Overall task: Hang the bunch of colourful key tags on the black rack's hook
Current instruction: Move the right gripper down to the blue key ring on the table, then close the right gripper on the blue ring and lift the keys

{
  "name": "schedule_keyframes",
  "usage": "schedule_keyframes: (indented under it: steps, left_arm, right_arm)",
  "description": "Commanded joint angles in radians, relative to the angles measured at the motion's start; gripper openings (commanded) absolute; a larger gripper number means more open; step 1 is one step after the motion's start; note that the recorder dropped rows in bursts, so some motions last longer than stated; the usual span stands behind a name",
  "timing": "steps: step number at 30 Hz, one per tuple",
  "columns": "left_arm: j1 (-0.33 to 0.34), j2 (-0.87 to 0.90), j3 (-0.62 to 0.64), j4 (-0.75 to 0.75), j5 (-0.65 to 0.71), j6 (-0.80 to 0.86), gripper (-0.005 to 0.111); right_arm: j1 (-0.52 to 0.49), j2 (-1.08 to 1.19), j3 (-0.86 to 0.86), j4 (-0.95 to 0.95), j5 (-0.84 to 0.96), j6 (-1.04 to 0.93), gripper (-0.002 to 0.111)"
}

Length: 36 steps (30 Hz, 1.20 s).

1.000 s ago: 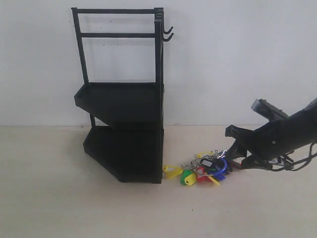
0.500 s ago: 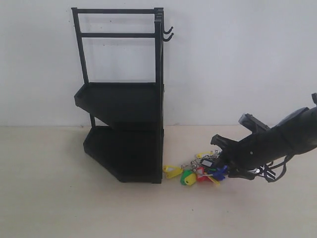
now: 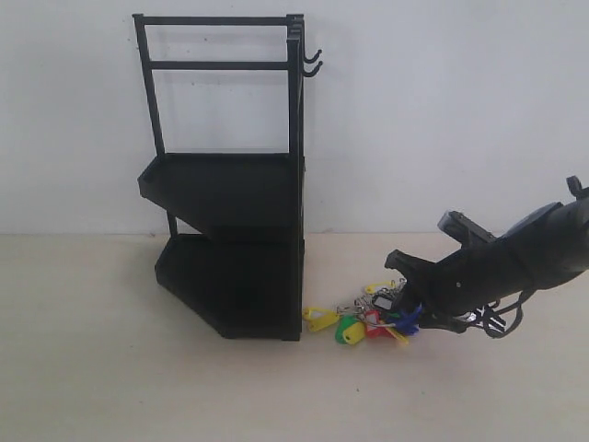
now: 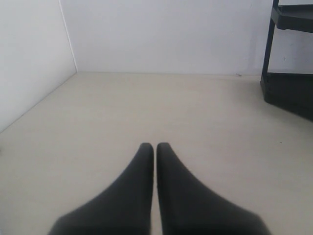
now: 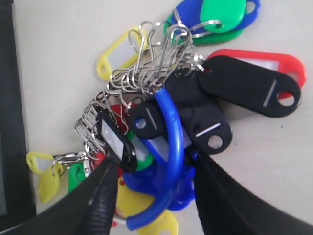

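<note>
The colourful key tag bunch (image 3: 373, 318) lies on the table just right of the black rack (image 3: 230, 184); up close the colourful key tag bunch (image 5: 171, 112) shows yellow, green, red, blue and black tags on metal rings. Its blue loop (image 5: 171, 161) runs between the fingers of my right gripper (image 5: 155, 164), which stands open around it, low over the bunch, as my right gripper (image 3: 405, 299) also appears from outside. The rack's hooks (image 3: 313, 61) stick out at its upper right corner. My left gripper (image 4: 155, 146) is shut, empty, over bare table, out of the exterior view.
A white wall rises behind the table and another along its left side (image 4: 34, 58). The rack's lower post and tray (image 4: 288, 83) stand at the edge of the left wrist view. The rack's dark base (image 5: 7, 122) borders the bunch in the right wrist view.
My right arm has moved left and down onto the key tag bunch, its open fingers now straddling the blue loop. The bunch and the rack have stayed put.
</note>
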<state>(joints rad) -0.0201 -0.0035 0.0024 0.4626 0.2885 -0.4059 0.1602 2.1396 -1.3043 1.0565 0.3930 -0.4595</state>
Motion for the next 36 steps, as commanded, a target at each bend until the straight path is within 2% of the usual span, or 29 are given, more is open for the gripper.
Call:
schedule_keyframes:
  steps: [1,4,8,15,21,25,30,34,36]
  left_arm:
    - [-0.001,0.004,-0.002,0.000,-0.005,-0.006,0.004]
    - [-0.001,0.004,-0.002,0.000,-0.005,-0.006,0.004]
    - [-0.001,0.004,-0.002,0.000,-0.005,-0.006,0.004]
    - [-0.001,0.004,-0.002,0.000,-0.005,-0.006,0.004]
    - [-0.001,0.004,-0.002,0.000,-0.005,-0.006,0.004]
    - [-0.001,0.004,-0.002,0.000,-0.005,-0.006,0.004]
    - [-0.001,0.004,-0.002,0.000,-0.005,-0.006,0.004]
    - [-0.001,0.004,-0.002,0.000,-0.005,-0.006,0.004]
    - [-0.001,0.004,-0.002,0.000,-0.005,-0.006,0.004]
  right_arm:
    - [0.001,0.011,-0.006,0.008,-0.008,-0.002,0.047]
    - [0.001,0.021,-0.006,0.008,-0.012,-0.011,0.047]
    - [0.001,0.041,-0.022,0.008,0.015,-0.032,0.037]
    - [0.001,0.041,-0.035,0.009,0.051,-0.094,0.000]
    - [0.001,-0.021,-0.035,0.000,0.069,-0.126,0.000]
    - [-0.001,-0.107,-0.035,-0.087,0.073,-0.118,0.000]
    - [-0.001,-0.214,-0.035,-0.313,0.062,0.073,0.000]
    - [0.030,-0.290,-0.035,-0.361,0.139,-0.088,0.000]
    - [0.008,-0.337,-0.035,-0.482,0.115,0.102,0.000]
